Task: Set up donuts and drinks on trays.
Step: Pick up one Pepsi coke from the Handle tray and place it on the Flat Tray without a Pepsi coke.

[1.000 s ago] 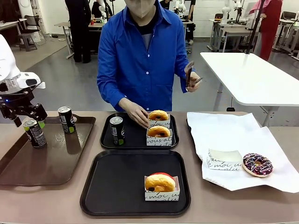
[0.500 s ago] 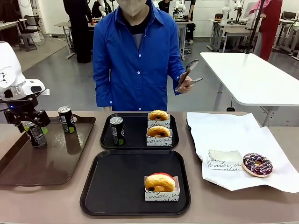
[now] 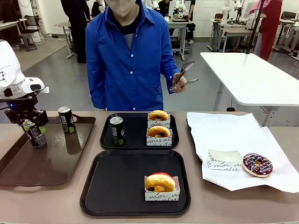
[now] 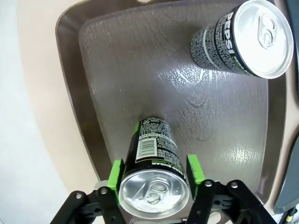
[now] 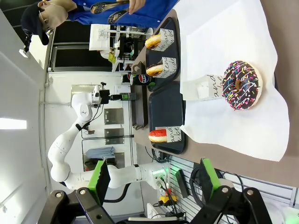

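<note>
1. The left gripper (image 4: 154, 173) is clamped on a drink. Its green pads (image 4: 116, 173) press opposite sides of the gripped can (image 4: 156, 144) just under the silver top, at the bottom centre of the left wrist view.
2. That can stands upright with its long axis running along the fingers. I judge the next move needs a straight lift off the brown tray (image 4: 140, 70) before any sideways travel.
3. A second can (image 4: 243, 39) stands on the same tray at the upper right of that view, apart from the held one.
4. In the front view the grip sits at the far left. The near black tray (image 3: 117, 186), lower centre, holds one boxed donut (image 3: 160, 184) and no drink, so it is the likely destination.
5. The far black tray (image 3: 135, 140) holds a can (image 3: 117, 130) and two boxed donuts (image 3: 159, 128).
6. The right gripper (image 5: 154, 179) has its jaws wide apart with nothing between them. A sprinkled donut (image 3: 257, 164) lies on white paper (image 3: 224, 130) at the right, so the left arm is the nearer one to the cans.
7. The cans are smooth, round, glossy metal and could slip in the pads. The brown tray has a grained, shiny surface, and the black trays are matte with raised rims.
</note>
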`<state>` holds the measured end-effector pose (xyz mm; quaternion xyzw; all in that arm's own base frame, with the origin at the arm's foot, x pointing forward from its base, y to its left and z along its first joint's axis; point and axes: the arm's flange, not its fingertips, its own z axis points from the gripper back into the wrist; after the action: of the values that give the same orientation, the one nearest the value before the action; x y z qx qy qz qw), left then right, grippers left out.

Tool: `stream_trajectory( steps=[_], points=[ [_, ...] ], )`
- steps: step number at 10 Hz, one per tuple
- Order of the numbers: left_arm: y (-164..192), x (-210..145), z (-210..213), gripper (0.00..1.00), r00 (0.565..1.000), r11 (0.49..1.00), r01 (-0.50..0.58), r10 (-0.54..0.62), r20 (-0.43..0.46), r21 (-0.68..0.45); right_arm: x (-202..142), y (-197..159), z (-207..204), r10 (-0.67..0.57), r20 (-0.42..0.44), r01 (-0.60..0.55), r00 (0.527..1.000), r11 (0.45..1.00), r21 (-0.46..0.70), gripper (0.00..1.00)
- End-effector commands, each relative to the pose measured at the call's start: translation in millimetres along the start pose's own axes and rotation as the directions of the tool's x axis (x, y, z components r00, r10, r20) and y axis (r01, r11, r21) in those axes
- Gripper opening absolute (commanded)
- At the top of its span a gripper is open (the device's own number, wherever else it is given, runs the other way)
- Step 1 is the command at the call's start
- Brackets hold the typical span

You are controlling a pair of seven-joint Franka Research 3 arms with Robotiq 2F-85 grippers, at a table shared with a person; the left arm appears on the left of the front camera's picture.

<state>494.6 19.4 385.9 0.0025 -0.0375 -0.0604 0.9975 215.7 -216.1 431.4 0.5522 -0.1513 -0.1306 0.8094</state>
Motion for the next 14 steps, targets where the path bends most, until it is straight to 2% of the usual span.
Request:
stream_trajectory(
  steps=[1, 5, 7, 11, 14],
  points=[
    [0.8, -1.1, 1.1, 0.00, 1.000, 1.000, -0.001, 0.001, 0.006, -0.002, -1.3, -0.4, 0.9, 0.007, -0.001, -0.007, 1.000, 1.000, 0.017, 1.00],
    [1.8, -2.5, 6.7, 0.02, 1.000, 1.000, -0.007, 0.007, -0.017, 0.009, -1.3, -0.4, 0.9, 0.007, -0.001, -0.007, 1.000, 1.000, 0.017, 1.00],
    [-8.2, -17.0, 33.5, 0.00, 0.994, 0.993, 0.107, -0.106, -0.039, 0.040, -1.3, -0.4, 0.9, 0.007, -0.001, -0.007, 1.000, 1.000, 0.017, 1.00],
    [-41.3, -80.2, 107.1, 0.00, 0.939, 0.940, 0.340, -0.341, 0.053, 0.017, -1.3, -0.4, 0.9, 0.007, -0.001, -0.007, 1.000, 1.000, 0.017, 1.00],
    [-71.9, -106.3, 130.9, 0.00, 0.902, 0.907, 0.420, -0.415, 0.121, -0.026, -1.3, -0.4, 0.9, 0.007, -0.001, -0.007, 1.000, 1.000, 0.017, 1.00]
  ],
)
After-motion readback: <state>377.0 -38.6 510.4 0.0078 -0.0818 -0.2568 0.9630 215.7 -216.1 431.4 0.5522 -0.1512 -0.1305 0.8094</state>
